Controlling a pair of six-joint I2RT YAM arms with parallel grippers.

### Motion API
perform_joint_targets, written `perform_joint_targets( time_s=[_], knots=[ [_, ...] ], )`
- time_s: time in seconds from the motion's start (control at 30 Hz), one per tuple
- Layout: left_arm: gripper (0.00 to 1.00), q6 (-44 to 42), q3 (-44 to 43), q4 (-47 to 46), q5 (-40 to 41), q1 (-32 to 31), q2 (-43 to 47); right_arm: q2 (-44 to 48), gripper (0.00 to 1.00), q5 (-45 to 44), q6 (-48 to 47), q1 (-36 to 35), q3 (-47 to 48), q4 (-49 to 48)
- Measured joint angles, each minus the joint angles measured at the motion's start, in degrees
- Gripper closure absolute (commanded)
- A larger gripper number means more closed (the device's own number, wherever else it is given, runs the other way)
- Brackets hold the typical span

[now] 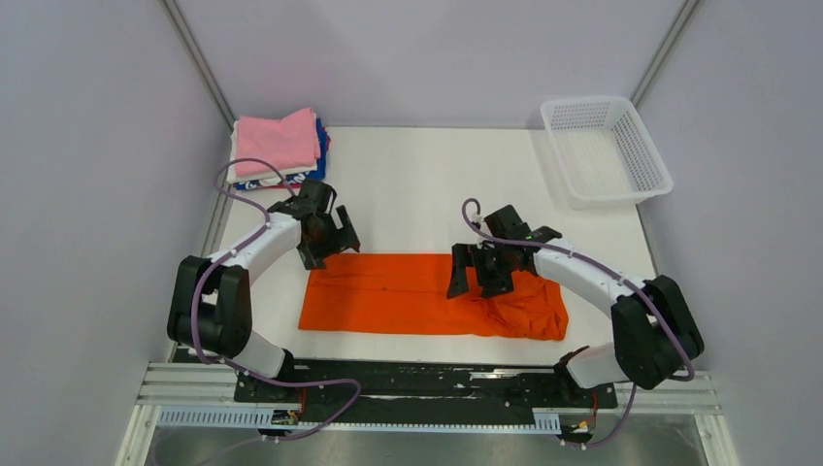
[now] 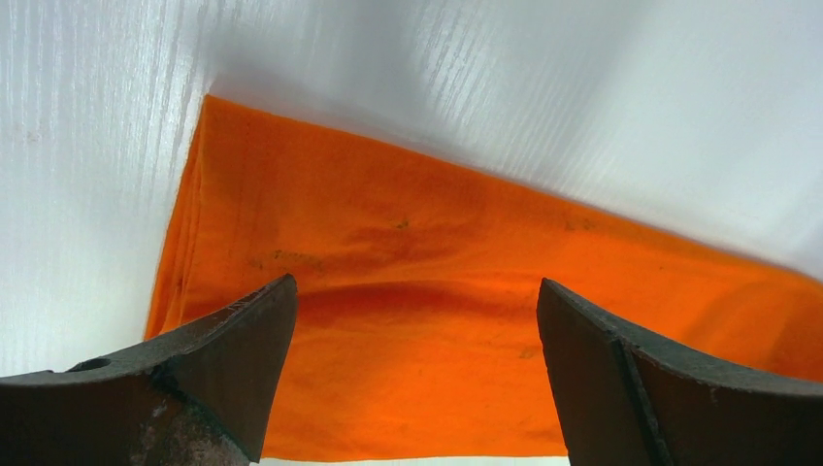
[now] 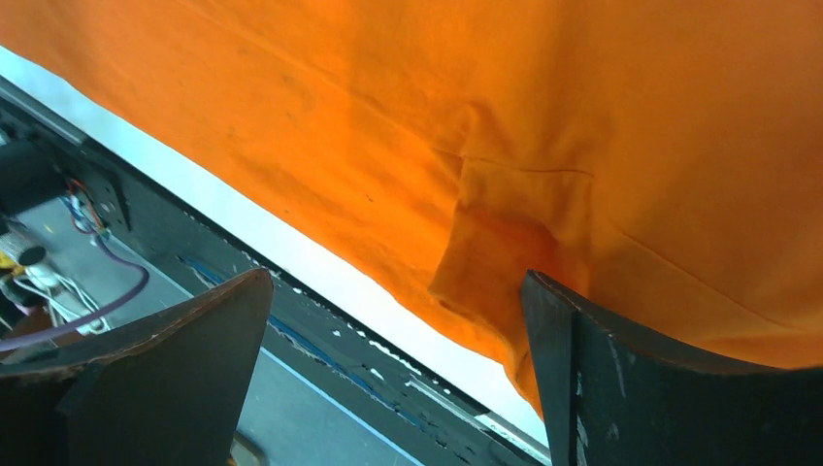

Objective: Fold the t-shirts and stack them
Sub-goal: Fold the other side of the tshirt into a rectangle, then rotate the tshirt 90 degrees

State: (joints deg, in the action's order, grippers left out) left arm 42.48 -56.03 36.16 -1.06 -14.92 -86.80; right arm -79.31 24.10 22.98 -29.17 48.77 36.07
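Orange t-shirt folded lengthwise, mid-task; left end effector and right end effector spread empty above it, next likely pinching one end.

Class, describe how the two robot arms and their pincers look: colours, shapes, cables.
The left arm and right arm each have curved white shells between bulky black joints. A thin purple cable loops along each arm. The left pincer and right pincer are black, each with two broad, tapering, scuffed fingers.
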Motion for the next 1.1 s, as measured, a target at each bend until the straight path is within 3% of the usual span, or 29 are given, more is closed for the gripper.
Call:
perform_joint_targets(
  time_s=[0.2, 0.4, 0.6, 0.8, 1.1],
  knots=[
    [0.00, -0.5, 0.4, 0.1, -0.4, 0.0, 0.2, -2.1, 0.00, 1.4, -1.1, -6.1, -1.0, 0.6],
    [0.00, -1.5, 0.4, 0.2, -1.4, 0.0, 1.1, 6.1, 0.00, 1.3, -1.0, -6.4, -2.0, 1.1],
    [0.00, -2.8, 0.3, -1.1, -5.9, -0.7, 1.1, 7.3, 0.00, -2.5, 7.1, 5.3, -3.9, 0.7],
    [0.00, -3.2, 0.9, -5.2, -11.0, -4.6, 0.3, 6.9, 0.00, -6.3, 12.9, 16.3, -13.3, 0.1],
    [0.00, -3.1, 5.1, -3.2, -4.4, -4.9, -2.4, -3.9, 0.00, -3.6, 20.6, 23.6, -7.6, 2.3]
  ],
)
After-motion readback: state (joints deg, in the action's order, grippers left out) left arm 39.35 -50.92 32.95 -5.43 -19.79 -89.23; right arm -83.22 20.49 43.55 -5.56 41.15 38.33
